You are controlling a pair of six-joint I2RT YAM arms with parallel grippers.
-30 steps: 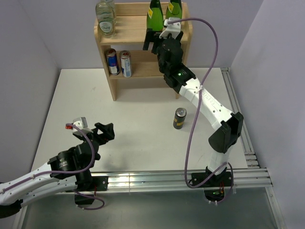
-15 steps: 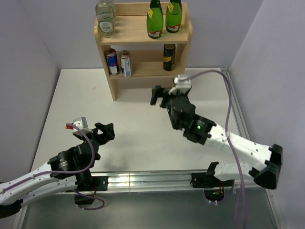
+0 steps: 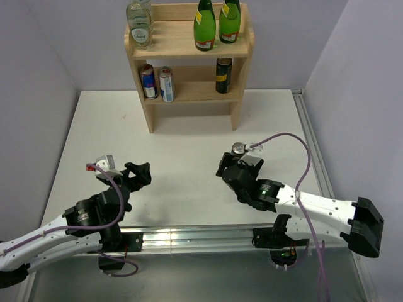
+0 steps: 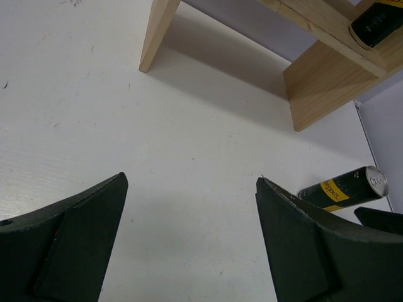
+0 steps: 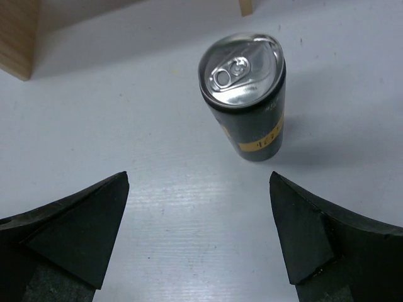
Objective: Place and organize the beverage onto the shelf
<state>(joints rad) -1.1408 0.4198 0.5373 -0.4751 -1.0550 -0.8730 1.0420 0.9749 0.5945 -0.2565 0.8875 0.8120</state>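
Note:
The wooden shelf (image 3: 148, 113) stands at the table's far side. Its top tier holds two green bottles (image 3: 204, 28) and clear glass bottles (image 3: 139, 26). The middle tier holds two blue and silver cans (image 3: 156, 82) and a black can (image 3: 223, 75). Another black can with a yellow band (image 5: 246, 94) stands upright on the table; in the top view only its lid (image 3: 238, 148) shows. My right gripper (image 5: 199, 177) is open and empty, just short of this can (image 4: 343, 187). My left gripper (image 4: 191, 178) is open and empty over bare table at the near left (image 3: 140, 173).
The shelf's right side panel (image 4: 321, 94) shows in the left wrist view. A metal rail (image 3: 321, 182) runs along the table's right edge, and another (image 3: 189, 238) along the near edge. Grey walls close in on both sides.
My right arm has pulled back from the shelf's middle tier, leaving the black can there, and come down low in front of the can on the table. The left arm has not moved.

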